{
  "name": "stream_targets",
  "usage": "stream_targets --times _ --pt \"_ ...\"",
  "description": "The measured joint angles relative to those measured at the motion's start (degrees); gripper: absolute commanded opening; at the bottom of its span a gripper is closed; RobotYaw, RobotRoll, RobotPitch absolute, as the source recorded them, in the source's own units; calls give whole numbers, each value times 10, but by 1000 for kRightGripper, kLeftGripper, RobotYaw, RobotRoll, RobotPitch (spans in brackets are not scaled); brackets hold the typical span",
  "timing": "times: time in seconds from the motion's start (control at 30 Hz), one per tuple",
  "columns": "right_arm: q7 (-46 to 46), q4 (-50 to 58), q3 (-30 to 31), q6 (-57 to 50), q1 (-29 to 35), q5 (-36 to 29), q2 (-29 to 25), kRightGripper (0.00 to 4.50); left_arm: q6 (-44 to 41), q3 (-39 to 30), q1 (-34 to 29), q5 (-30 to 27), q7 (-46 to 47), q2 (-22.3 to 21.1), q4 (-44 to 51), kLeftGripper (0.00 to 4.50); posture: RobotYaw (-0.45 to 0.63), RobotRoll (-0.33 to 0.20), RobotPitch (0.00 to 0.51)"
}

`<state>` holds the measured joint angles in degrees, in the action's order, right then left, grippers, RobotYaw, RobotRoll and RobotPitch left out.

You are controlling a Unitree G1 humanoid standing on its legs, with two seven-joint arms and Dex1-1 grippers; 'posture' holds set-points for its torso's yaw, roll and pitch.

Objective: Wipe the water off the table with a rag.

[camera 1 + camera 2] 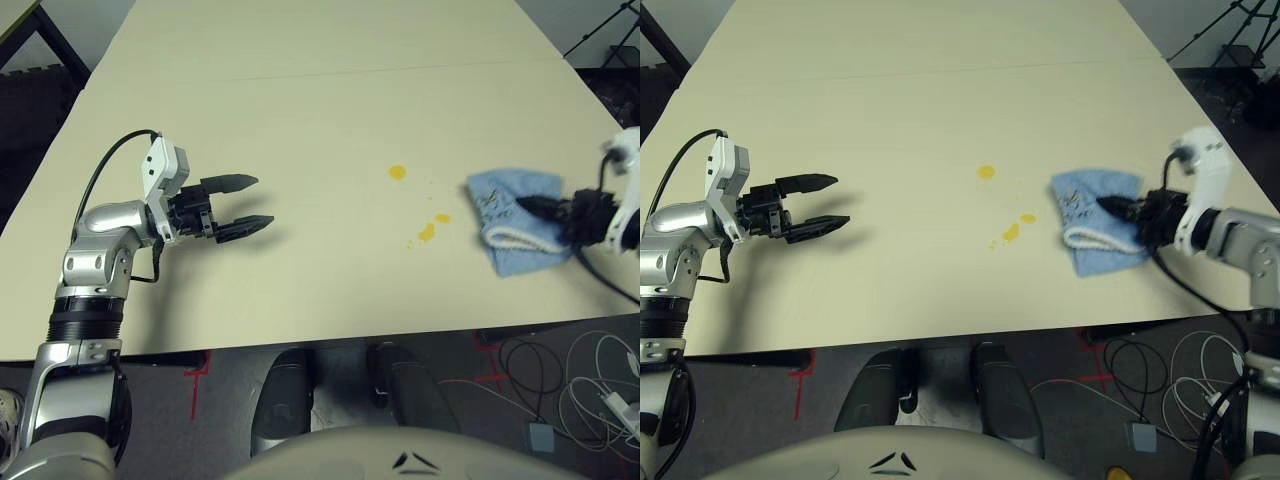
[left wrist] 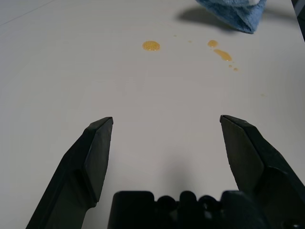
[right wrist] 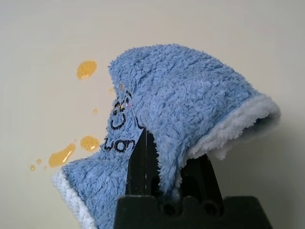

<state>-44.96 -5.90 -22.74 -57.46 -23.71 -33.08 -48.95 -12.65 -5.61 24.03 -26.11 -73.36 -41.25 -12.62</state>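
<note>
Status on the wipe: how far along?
Done: the right hand has pinched the rag, as the right wrist view shows. In hand: the rag sits bunched just beside the spill, not yet on it. Left: all the water remains on the table, round blob and smaller drops. The left hand hangs open, apart from the spill.

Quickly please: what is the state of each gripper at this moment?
Left gripper: open, holding nothing, above the table.
Right gripper: shut on the rag.

Dark, partly hidden lettering on rag [image 3: 181,105]
</note>
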Motion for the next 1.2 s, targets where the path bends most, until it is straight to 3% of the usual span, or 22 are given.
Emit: stream_targets --times 0.37,0.63,0.93,1.2 --pt "77 2 88 -4 -11 31 80 33 0 0 0 0 0 0 1 4500 118 0 171" --pt "112 32 112 -17 -9 40 135 33 -1 -6 -9 -1 0 -3 4 4500 134 0 169" --pt "158 98 161 -60 -29 37 273 33 -1 -10 -15 -1 2 -6 7 4500 153 0 164" --pt "183 114 214 -74 -44 39 343 32 -5 -11 -20 -2 2 -18 10 4500 159 0 166"
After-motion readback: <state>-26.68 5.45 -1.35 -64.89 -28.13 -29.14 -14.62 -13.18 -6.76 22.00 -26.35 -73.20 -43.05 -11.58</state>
